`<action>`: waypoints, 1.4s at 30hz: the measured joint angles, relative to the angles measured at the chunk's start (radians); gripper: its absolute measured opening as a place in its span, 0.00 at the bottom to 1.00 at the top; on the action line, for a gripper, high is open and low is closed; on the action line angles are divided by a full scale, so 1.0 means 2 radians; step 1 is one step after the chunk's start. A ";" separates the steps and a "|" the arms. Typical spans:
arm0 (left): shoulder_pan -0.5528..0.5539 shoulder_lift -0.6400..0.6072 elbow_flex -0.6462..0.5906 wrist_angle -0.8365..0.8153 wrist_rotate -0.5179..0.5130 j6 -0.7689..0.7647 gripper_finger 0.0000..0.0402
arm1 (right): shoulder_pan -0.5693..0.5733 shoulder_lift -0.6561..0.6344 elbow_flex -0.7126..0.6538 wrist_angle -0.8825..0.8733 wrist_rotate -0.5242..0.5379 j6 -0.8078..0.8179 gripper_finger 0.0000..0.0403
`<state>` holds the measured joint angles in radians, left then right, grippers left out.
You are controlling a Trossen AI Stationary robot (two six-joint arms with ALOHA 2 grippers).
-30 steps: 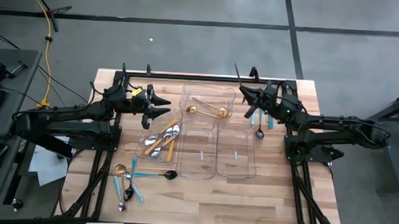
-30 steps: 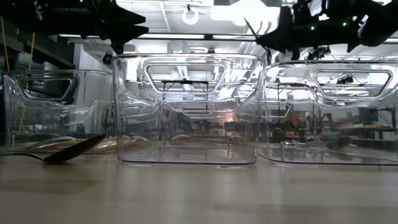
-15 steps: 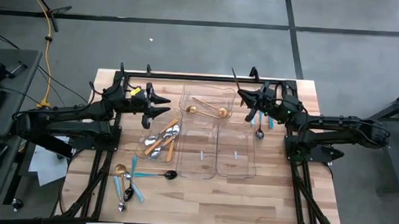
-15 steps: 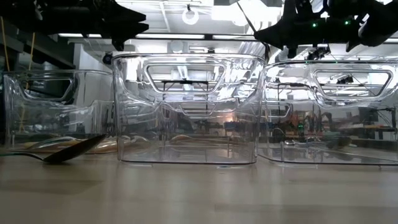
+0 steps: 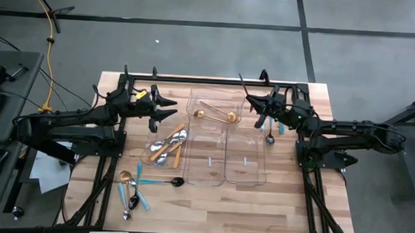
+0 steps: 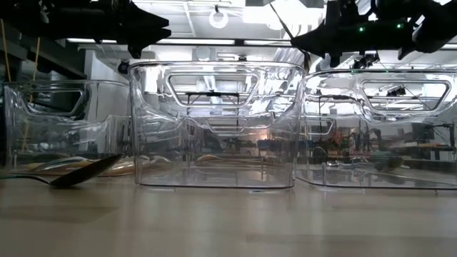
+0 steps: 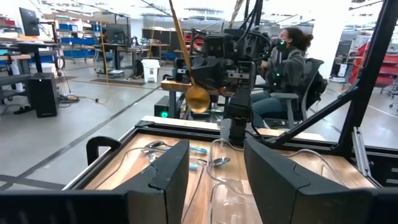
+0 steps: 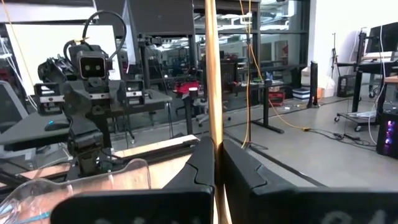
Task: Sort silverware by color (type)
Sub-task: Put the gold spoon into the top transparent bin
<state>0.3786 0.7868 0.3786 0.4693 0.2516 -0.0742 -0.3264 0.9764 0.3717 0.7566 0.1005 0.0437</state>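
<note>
My right gripper point(image 5: 251, 99) hovers above the table's far right, beside the far clear tray point(image 5: 192, 100), shut on a gold spoon point(image 7: 198, 98). Two gold pieces point(image 5: 218, 115) lie in that tray. Orange-handled spoons point(image 5: 168, 144) lie in the left tray. Light-blue-handled pieces point(image 5: 270, 130) rest flat on the table to the right of the trays. A gold spoon point(image 5: 125, 176), a dark spoon point(image 5: 176, 180) and blue-handled pieces point(image 5: 135, 194) lie near the front left. My left gripper point(image 5: 173, 109) hangs open above the far left, holding nothing. My right gripper pinches the gold spoon's handle point(image 8: 212, 127) between its two fingers, close to the bowl point(image 7: 198, 98). The fingers come level from the table's right and lie across the handle. The spoon is lifted clear, its long handle slanting upward and its bowl just below the fingers.
Two more clear trays point(image 5: 206, 174) point(image 5: 245, 176) stand side by side nearer the front, nothing showing in them. A black frame rail point(image 5: 209, 80) runs along the far edge. Bare wood lies at the front right. A seated person point(image 7: 292, 62) shows beyond the table.
My right gripper has turned a little toward the table's left, and the gold spoon's free handle end has swung with it. The spoon stays lifted in the shut fingers.
</note>
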 joint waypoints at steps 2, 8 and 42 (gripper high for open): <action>0.000 0.000 0.000 0.001 0.000 0.000 0.36 | 0.000 0.000 0.000 -0.004 0.000 0.000 0.00; 0.000 0.000 0.000 0.001 0.000 0.000 0.36 | 0.000 0.000 0.000 -0.006 0.000 0.001 0.00; 0.000 0.000 0.000 0.001 0.000 0.000 0.36 | 0.000 0.010 0.000 -0.004 0.012 0.000 0.00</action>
<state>0.3782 0.7868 0.3786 0.4721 0.2508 -0.0750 -0.3260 0.9967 0.3717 0.7487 0.1252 0.0430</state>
